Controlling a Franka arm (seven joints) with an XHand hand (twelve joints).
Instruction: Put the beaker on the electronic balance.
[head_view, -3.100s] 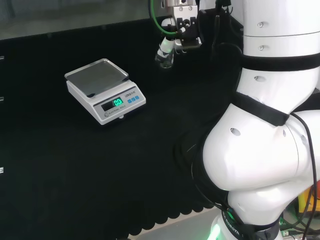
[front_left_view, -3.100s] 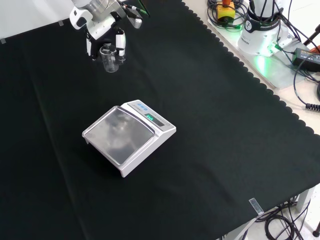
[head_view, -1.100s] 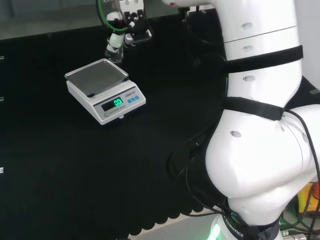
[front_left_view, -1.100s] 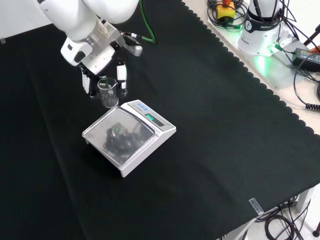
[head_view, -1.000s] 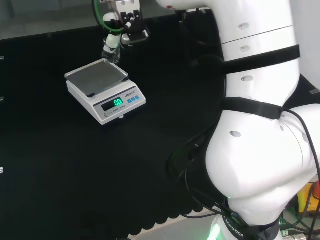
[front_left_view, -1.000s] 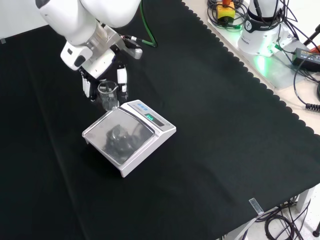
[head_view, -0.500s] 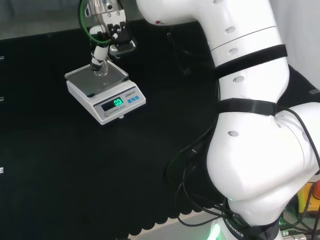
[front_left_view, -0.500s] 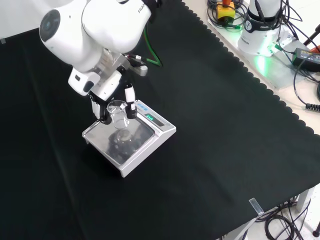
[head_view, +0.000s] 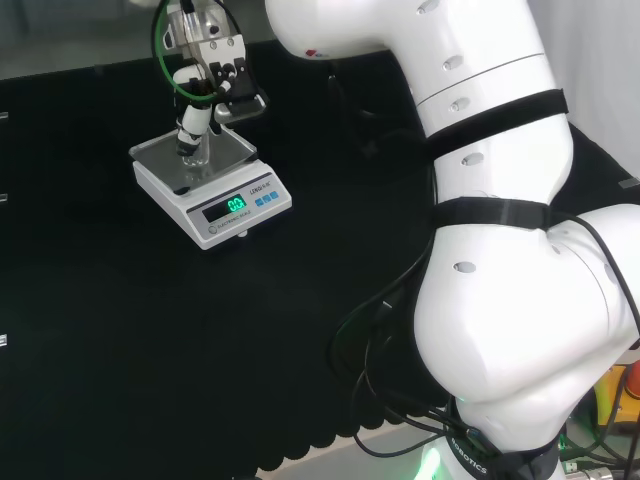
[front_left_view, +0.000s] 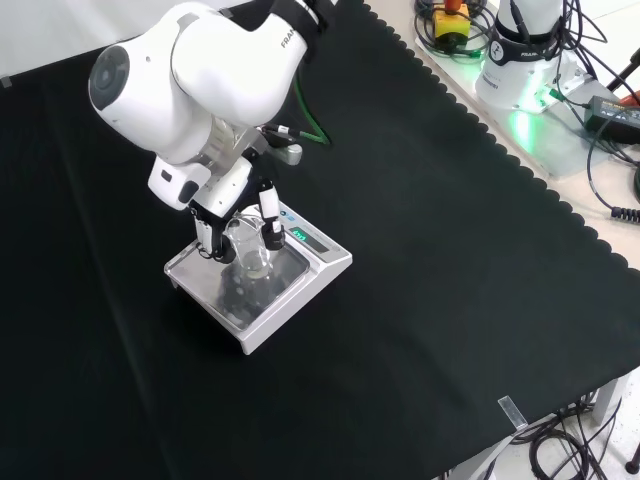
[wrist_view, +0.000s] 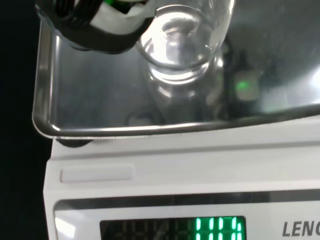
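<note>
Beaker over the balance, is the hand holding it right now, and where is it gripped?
Yes. The hand holds the clear beaker by its upper sides, fingers on either side of the glass, over the electronic balance pan.

Display: a dark window on the front panel of the electronic balance, lower middle of the wrist view, with lit green digits; in the head view they glow left of centre, and they are not read off here.
Panel lettering: grey capitals at the lower right of the wrist view, cut by the frame's edge.
Buttons: small blue keys right of the display in the head view; any marks on them are too small to tell.
Arm lettering: dark print on the white arm link, upper middle of the front view, too small to tell.
</note>
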